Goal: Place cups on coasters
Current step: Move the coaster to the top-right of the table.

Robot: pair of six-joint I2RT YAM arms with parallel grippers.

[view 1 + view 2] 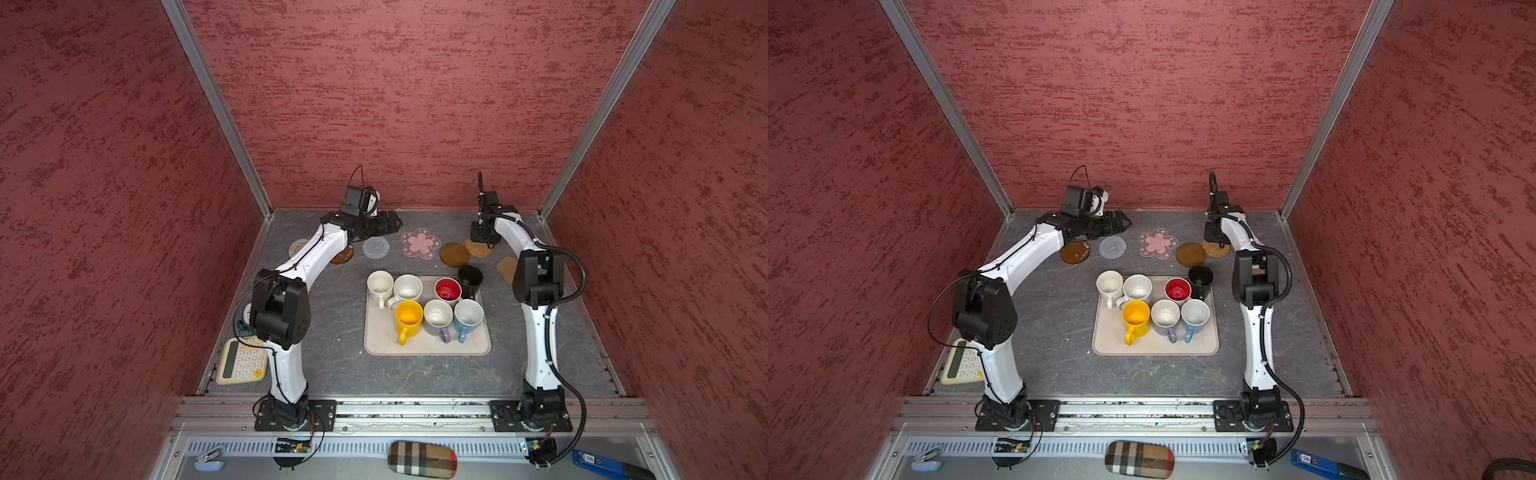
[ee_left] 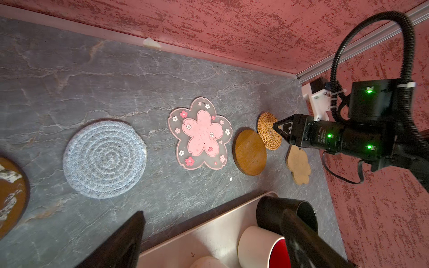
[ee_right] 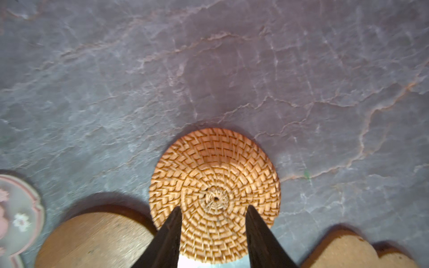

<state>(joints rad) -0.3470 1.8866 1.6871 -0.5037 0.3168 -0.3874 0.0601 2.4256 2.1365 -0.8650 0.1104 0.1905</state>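
Seven cups stand close together on the beige tray [image 1: 382, 345]: two white [image 1: 379, 284], red-inside [image 1: 448, 289], black [image 1: 470, 277], yellow [image 1: 409, 318], lavender [image 1: 437, 316], light blue [image 1: 468, 316]. Behind the tray the coasters lie bare in a row: beige woven [image 1: 298, 247], brown disc [image 1: 344, 254], grey woven [image 1: 375, 247], pink flower [image 1: 420, 243], brown disc [image 1: 454, 254], rattan [image 3: 214, 174], cork [image 1: 507, 268]. My left gripper [image 1: 395, 222] hangs open and empty near the grey woven coaster. My right gripper [image 3: 214, 207] points down over the rattan coaster, fingers narrowly apart, holding nothing.
A calculator [image 1: 242, 359] lies at the front left beside the left arm. Red walls close the back and both sides. On the front shelf lie a plaid case [image 1: 422, 457], a stapler [image 1: 210, 459] and a blue tool [image 1: 602, 463].
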